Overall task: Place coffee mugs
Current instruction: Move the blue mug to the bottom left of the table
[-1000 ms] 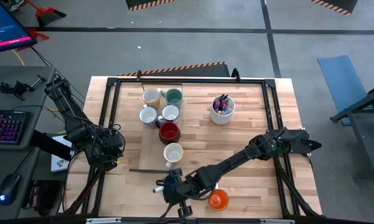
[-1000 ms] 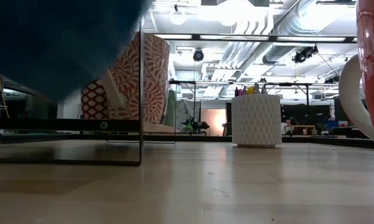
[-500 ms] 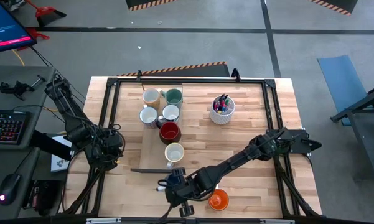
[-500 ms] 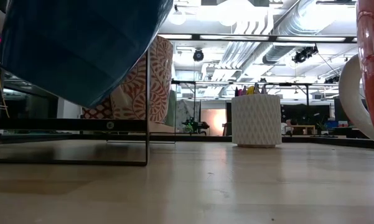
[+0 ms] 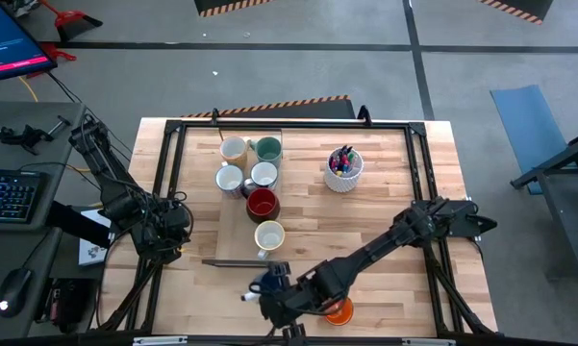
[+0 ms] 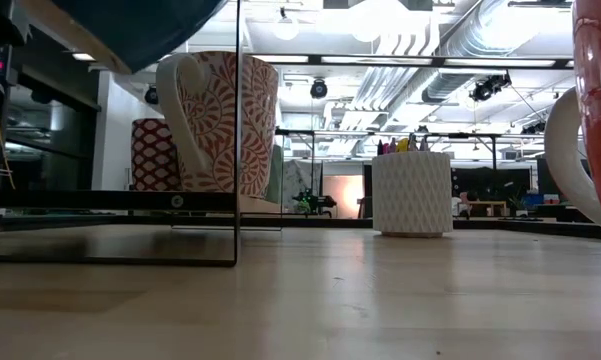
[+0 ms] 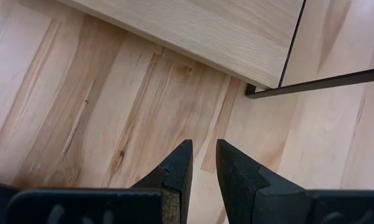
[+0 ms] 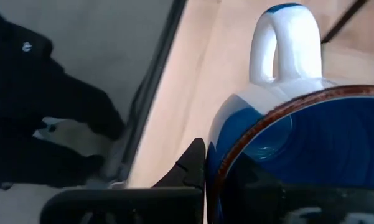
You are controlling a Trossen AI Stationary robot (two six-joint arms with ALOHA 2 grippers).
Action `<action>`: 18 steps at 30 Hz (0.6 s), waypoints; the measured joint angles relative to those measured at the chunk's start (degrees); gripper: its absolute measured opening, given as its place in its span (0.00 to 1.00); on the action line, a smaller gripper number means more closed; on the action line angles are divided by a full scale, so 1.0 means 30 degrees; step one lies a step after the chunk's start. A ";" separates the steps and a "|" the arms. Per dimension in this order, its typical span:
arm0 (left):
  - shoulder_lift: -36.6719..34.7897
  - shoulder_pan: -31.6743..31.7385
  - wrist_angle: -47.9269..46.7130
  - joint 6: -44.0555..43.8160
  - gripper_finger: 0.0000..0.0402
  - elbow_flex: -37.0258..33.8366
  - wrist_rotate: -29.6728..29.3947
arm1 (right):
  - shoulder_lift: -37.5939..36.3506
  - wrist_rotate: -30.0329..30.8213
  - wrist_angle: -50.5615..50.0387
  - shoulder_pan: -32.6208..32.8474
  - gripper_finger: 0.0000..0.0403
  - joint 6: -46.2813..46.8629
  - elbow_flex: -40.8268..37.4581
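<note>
mug cluster (image 5: pixel 250 178): six mugs on the table (image 5: pixel 385 216), left of centre, running from the far edge toward the near edge
pen cup (image 5: pixel 343 170): right of the cluster, well apart from it
held mug (image 8: pixel 286 143): in the right gripper (image 5: pixel 269 286), above the near edge, in front of the cluster's nearest mug
lone mug (image 5: pixel 338 309): at the near edge, just right of the right gripper, under that arm
left gripper (image 7: pixel 202 163): over the table's left side, over bare wood
low view: patterned mug (image 6: pixel 220 120) left, pen cup centre, behind it
</note>
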 joint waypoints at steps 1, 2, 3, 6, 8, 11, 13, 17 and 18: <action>0.0003 0.0002 0.0000 0.0036 0.16 0.0000 -0.0002 | 0.0005 -0.0147 -0.0024 0.0144 0.00 0.0094 -0.0001; 0.0007 0.0004 -0.0007 0.0050 0.16 0.0003 -0.0004 | 0.0007 -0.0249 -0.0074 0.0306 0.00 0.0137 -0.0001; 0.0000 0.0001 -0.0007 0.0055 0.16 0.0005 0.0000 | 0.0007 -0.0278 -0.0109 0.0488 0.00 0.0188 -0.0001; 0.0007 0.0004 -0.0007 0.0055 0.16 0.0004 0.0000 | 0.0007 -0.0012 -0.0263 0.0923 0.00 0.0521 -0.0001; 0.0007 0.0004 -0.0011 0.0055 0.16 0.0002 -0.0003 | 0.0007 0.0159 -0.0472 0.1145 0.00 0.0942 -0.0001; 0.0007 0.0003 -0.0015 0.0047 0.16 -0.0001 -0.0007 | 0.0132 0.0353 -0.0529 0.1251 0.00 0.1388 -0.0008; 0.0001 -0.0004 -0.0015 0.0033 0.16 0.0004 -0.0078 | 0.0406 0.0372 -0.0646 0.1213 0.00 0.1452 -0.0010; 0.0001 -0.0004 -0.0015 0.0039 0.16 -0.0001 -0.0219 | 0.1119 -0.0217 -0.0670 0.0986 0.00 0.1460 -0.0044; 0.0007 -0.0002 -0.0013 0.0040 0.16 0.0005 -0.0219 | 0.1272 -0.0443 -0.0645 0.0912 0.00 0.1483 -0.0044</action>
